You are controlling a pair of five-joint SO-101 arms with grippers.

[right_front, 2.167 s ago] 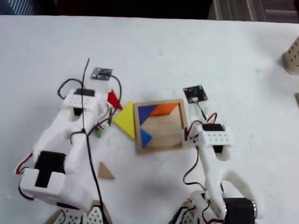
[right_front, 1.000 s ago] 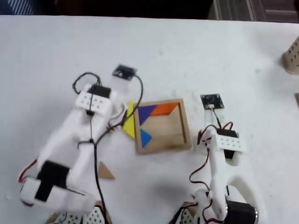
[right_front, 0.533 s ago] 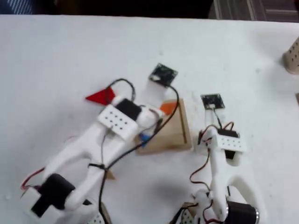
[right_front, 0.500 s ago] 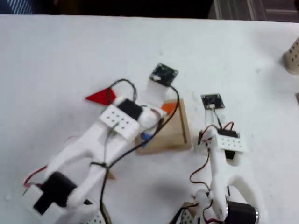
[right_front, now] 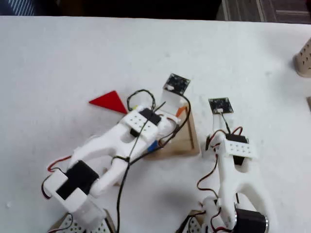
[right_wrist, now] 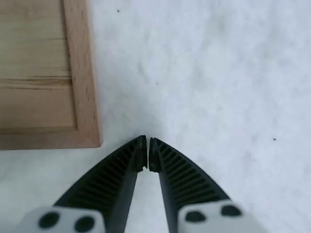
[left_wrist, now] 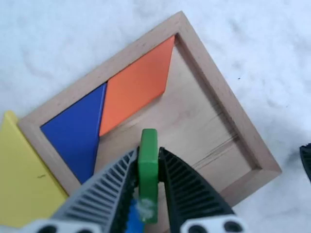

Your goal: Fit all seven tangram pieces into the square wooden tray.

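The square wooden tray (left_wrist: 228, 111) holds an orange parallelogram (left_wrist: 138, 85) and a large blue triangle (left_wrist: 75, 131) along one side. My left gripper (left_wrist: 148, 155) hangs over the tray's bare middle, shut on a green piece (left_wrist: 148, 145) held on edge. A yellow triangle (left_wrist: 19, 179) lies against the tray's outer rim. In the high view the left arm (right_front: 141, 121) covers most of the tray (right_front: 190, 141), and a red triangle (right_front: 109, 102) lies on the table to its left. My right gripper (right_wrist: 147, 145) is shut on nothing, just off a tray corner (right_wrist: 85, 97).
The right arm (right_front: 235, 150) stands close to the tray's right side. A beige perforated object (right_front: 303, 60) sits at the far right table edge. The white table is open behind the tray and to the far left.
The left arm swung from left of the tray to over it, carrying the green piece and uncovering the red triangle. The right arm drew back from the tray early, then stayed still.
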